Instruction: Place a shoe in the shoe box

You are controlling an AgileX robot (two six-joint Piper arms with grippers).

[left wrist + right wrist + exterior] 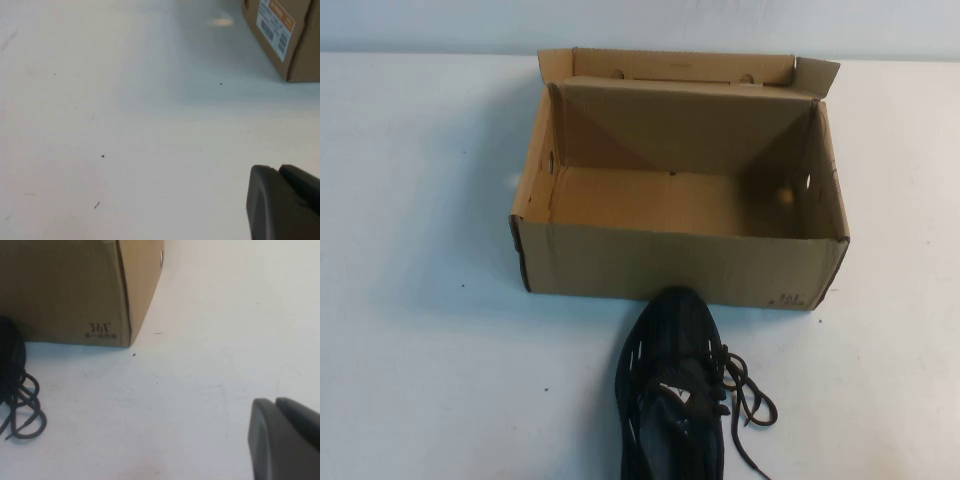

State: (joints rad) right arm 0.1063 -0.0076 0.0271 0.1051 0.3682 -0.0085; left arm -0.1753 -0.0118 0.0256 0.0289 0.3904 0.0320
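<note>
The black mesh shoe (pixel 672 385) lies on the table with its toe against the front wall of the open brown shoe box (pixel 680 265). Its loose laces (pixel 745 395) trail to the right and also show in the right wrist view (pixel 22 407). The box is empty and its lid flap stands up at the back. My left gripper (pixel 276 171) is shut and empty over bare table, apart from the box's labelled corner (pixel 285 40). My right gripper (pixel 274 403) is shut and empty, to the right of the laces and the box's printed corner (pixel 75 285). Neither gripper shows in the high view.
The white table (pixel 430 330) spreads to the left and right of the box. A pale wall runs along the back edge behind the box.
</note>
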